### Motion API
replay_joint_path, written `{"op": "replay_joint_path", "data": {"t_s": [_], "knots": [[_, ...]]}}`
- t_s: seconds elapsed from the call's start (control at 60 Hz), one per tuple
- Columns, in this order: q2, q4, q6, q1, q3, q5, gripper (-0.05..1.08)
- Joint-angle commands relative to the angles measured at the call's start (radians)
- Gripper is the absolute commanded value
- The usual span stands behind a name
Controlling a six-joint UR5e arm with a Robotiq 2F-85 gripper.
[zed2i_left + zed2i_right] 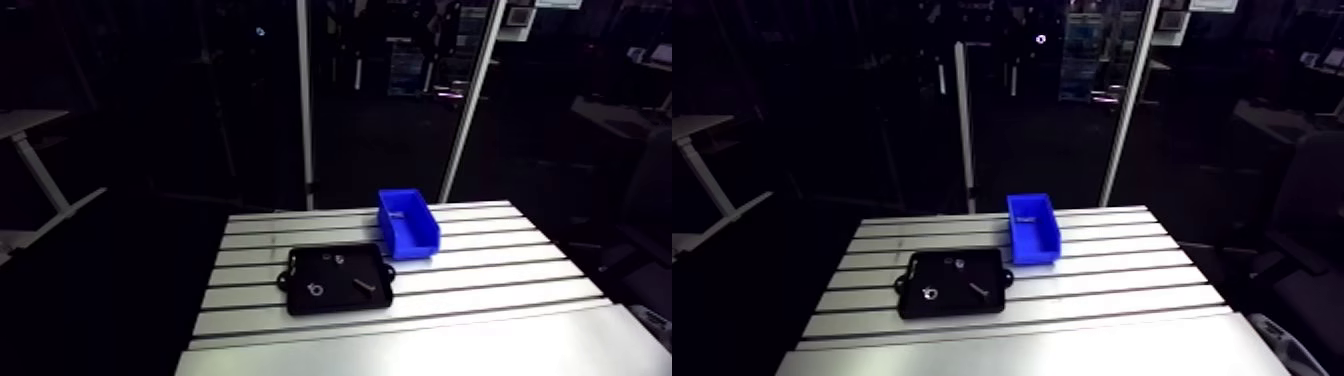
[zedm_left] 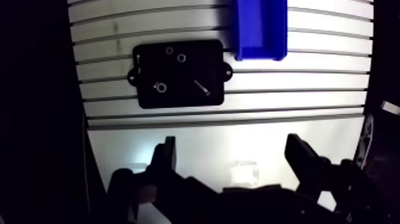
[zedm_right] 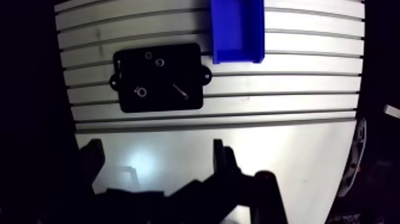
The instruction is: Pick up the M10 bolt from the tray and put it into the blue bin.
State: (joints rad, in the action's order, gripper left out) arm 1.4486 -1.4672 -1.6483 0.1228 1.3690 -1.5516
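Observation:
A black tray (image 2: 178, 74) lies on the slotted aluminium table (image 2: 309, 83), well ahead of my gripper. The M10 bolt (image 2: 202, 88) lies slanted in the tray's corner nearest the bin and the gripper. The blue bin (image 2: 259, 36) stands just beyond the tray on that same side, open end up; I cannot tell what is in it. My gripper (image 2: 232, 143) hangs high above the smooth front strip of the table. Its two dark fingers (image 2: 167, 156) stand wide apart with nothing between them. The arm view shows the tray (image 1: 340, 272), bolt (image 1: 363, 286) and bin (image 1: 410, 245), but not the gripper.
In the tray also lie a ring-shaped part (image 2: 159, 87) and two smaller round parts (image 2: 181, 58) near its far edge. The table's edge (image 2: 80, 101) drops into darkness on the tray's side. A bright patch (image 2: 244, 173) shows on the plate under the gripper.

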Motion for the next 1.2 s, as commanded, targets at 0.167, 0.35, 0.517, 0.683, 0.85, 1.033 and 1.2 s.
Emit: {"op": "replay_joint_path", "data": {"t_s": [0.167,0.35,0.517,0.683,0.85,1.033,1.2], "knots": [[-0.015,-0.002,0.023,-0.006,-0.023,0.0,0.0],[-0.015,-0.002,0.023,-0.006,-0.023,0.002,0.0],[-0.015,-0.002,0.023,-0.006,-0.021,0.0,0.0],[-0.014,-0.002,0.022,-0.006,-0.02,0.0,0.0],[-0.015,-0.002,0.012,-0.007,-0.017,-0.006,0.0],[-0.017,-0.003,0.002,-0.011,-0.012,-0.006,0.0],[-0.019,-0.003,-0.059,-0.02,-0.012,-0.005,0.0]]}}
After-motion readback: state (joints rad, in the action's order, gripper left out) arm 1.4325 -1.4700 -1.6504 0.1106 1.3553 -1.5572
